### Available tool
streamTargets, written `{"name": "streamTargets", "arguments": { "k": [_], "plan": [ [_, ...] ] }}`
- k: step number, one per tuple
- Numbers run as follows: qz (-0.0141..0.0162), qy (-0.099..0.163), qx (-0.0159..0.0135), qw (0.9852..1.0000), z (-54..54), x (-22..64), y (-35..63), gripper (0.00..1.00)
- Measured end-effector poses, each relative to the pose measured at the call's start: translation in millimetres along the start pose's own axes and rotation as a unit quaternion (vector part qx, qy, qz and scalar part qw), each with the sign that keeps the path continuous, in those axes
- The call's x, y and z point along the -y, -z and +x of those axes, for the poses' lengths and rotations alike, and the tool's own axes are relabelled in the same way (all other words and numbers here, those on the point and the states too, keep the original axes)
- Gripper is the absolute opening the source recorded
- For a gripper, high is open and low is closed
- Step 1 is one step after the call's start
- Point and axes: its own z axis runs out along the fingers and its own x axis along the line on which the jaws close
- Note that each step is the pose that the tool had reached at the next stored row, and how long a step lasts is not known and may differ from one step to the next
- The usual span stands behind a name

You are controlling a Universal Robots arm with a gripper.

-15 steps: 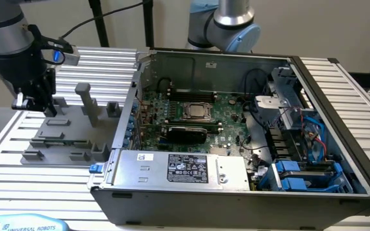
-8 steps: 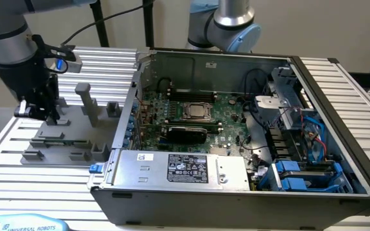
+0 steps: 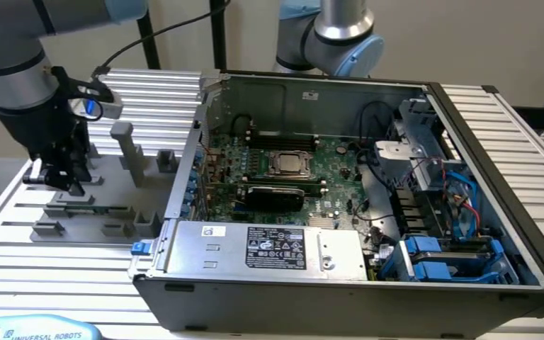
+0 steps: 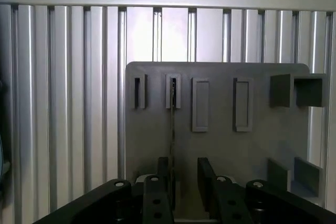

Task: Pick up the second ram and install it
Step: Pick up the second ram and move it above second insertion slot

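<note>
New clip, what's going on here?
A Universal Robots arm holds its gripper low over the grey fixture plate, which lies on the exterior view's left of the open computer case. The jaws are open. The second ram stands edge-on in a slot of the plate and runs between the fingers, unclamped. It is not yet picked up, and nothing is at the motherboard.

Soft, even overhead light. Glare streaks the ribbed aluminium table (image 4: 68,103) beyond the claw (image 4: 184,174), which is dark and nearly featureless. The grey fixture plate (image 4: 220,150) under it is dim, with faint shadows beside its blocks (image 4: 281,90). The computer case (image 3: 348,99), well apart, is shaded inside.
</note>
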Motion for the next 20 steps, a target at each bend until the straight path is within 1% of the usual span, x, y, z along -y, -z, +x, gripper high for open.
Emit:
{"name": "streamTargets", "arguments": {
  "k": [5,20],
  "plan": [
    [-0.0001,0.004,-0.0001,1.0,2.5,0.2,-9.1,0.36],
    [-0.0004,0.018,-0.0005,0.9998,3.2,1.0,-36.3,0.36]
  ]
}}
